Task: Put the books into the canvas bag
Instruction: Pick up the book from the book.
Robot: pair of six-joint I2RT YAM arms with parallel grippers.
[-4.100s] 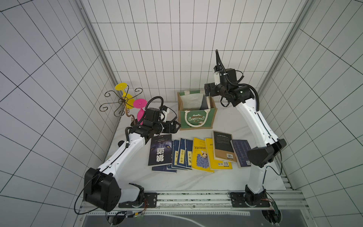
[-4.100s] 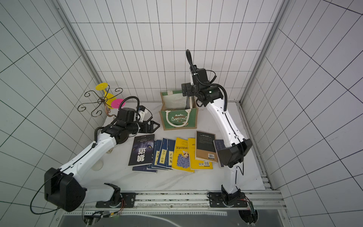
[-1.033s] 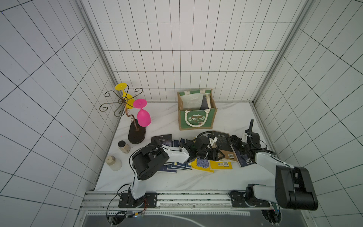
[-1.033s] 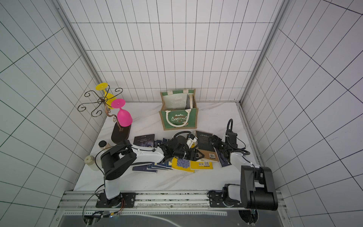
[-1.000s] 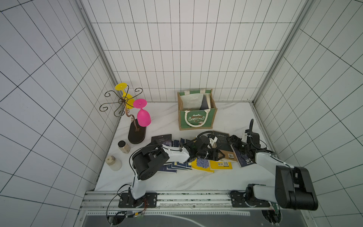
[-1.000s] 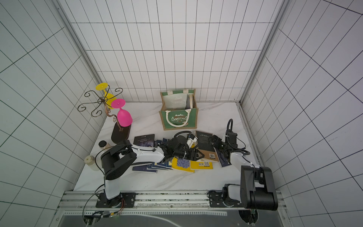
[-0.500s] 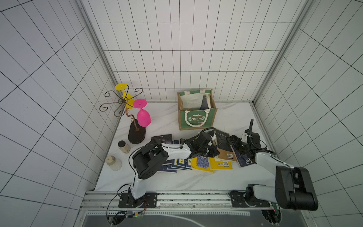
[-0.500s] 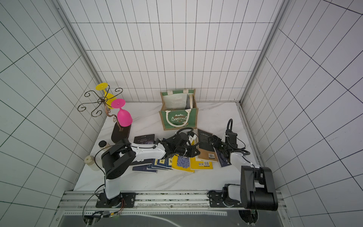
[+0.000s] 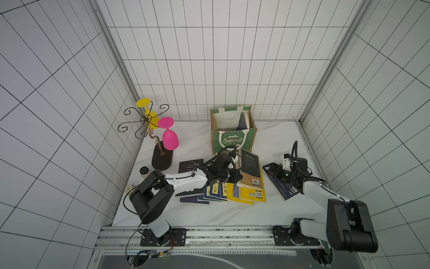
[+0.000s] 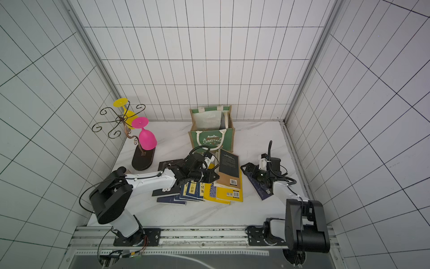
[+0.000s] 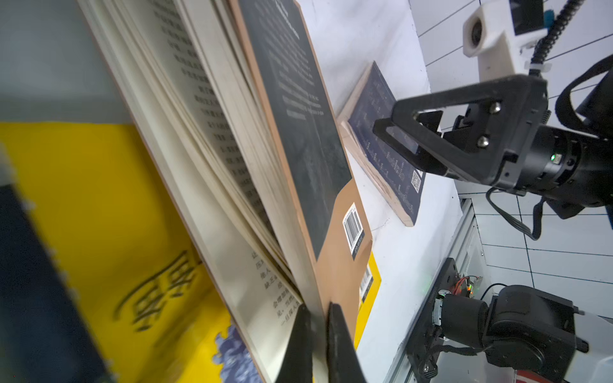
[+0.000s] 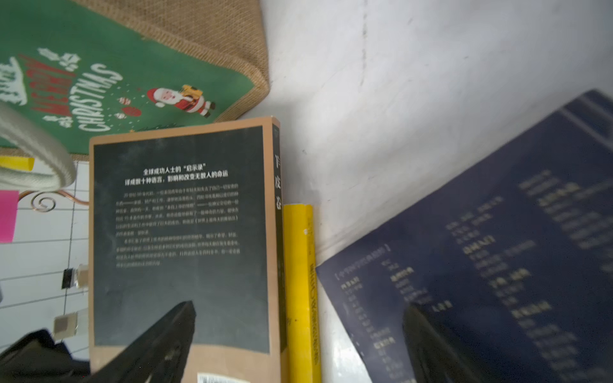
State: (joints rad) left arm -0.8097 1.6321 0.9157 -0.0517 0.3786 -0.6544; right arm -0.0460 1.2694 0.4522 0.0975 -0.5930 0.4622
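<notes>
The left gripper [image 11: 317,315] pinched the edge of the tan book [image 11: 308,132], tilted up off a yellow book [image 11: 99,199]. The right gripper [image 9: 270,168] hung wide open over a navy book [image 9: 280,189].

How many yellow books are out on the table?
2. The blue-patterned yellow book lies beside the navy books; the barcoded yellow book lies next to it, partly under the tan-and-black book. Others could be hidden underneath.
</notes>
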